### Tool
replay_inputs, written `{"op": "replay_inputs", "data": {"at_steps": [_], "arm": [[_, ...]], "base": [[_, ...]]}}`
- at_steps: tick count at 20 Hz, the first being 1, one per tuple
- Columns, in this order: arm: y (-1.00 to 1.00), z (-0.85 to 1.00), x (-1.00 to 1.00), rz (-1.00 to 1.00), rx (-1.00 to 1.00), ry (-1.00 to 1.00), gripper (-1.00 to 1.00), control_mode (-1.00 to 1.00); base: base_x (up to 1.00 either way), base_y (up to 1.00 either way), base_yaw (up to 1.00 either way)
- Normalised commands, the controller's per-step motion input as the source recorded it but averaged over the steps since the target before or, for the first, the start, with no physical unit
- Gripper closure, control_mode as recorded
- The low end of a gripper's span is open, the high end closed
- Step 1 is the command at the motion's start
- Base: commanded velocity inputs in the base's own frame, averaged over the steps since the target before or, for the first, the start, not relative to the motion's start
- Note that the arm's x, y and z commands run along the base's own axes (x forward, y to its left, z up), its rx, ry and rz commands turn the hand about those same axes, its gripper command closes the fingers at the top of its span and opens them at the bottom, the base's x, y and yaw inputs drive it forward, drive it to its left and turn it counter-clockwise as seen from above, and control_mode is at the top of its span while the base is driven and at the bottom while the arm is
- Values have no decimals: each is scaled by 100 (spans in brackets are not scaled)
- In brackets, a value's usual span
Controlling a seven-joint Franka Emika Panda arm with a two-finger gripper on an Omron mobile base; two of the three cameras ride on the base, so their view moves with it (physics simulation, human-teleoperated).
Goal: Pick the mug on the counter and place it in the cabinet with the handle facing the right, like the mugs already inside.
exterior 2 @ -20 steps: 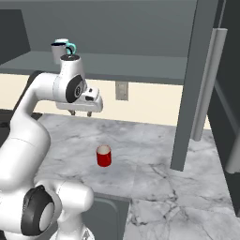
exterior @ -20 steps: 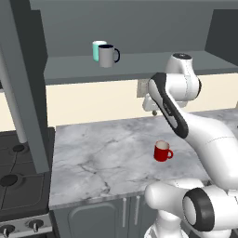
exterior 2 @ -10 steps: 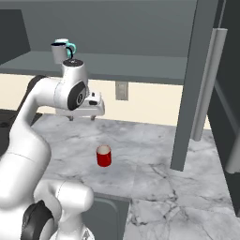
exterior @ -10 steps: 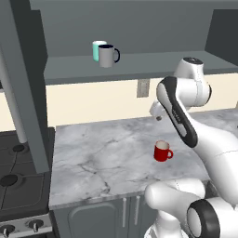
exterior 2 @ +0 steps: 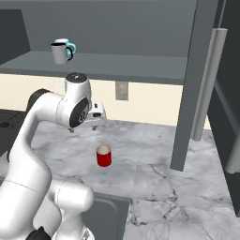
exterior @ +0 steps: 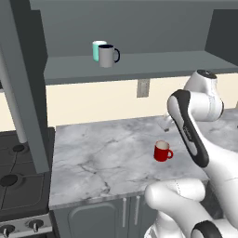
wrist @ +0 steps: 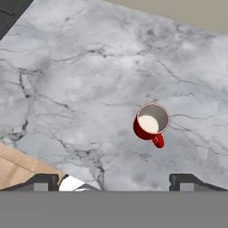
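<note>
The marble desk (exterior: 102,158) carries the red mug (exterior: 162,151) upright, well below the wall cabinet (exterior: 139,65), where a grey mug (exterior: 107,56) and a teal mug (exterior: 97,49) stand on the shelf. The step in hand appears to be the approach: the claw (exterior 2: 95,117) hangs above the red mug and a little in front of it, fingers (wrist: 185,181) spread wide and empty, arm bent with the hand pointing down. The next move calls for descending over the red mug, whose handle (wrist: 157,141) must clear the fingers.
</note>
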Motion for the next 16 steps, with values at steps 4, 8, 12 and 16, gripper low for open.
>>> {"op": "replay_inputs", "data": {"at_steps": [4, 8, 12, 16], "arm": [[-16, -23, -31, 14, 0, -10, -100, -100], [-9, -5, -18, 19, 0, -12, -100, -100], [-6, 0, -15, 25, 0, -9, -100, -100], [-1, 0, -7, 27, 0, -7, -100, -100]], "base": [[0, 0, 0], [0, 0, 0], [0, 0, 0], [0, 0, 0]]}}
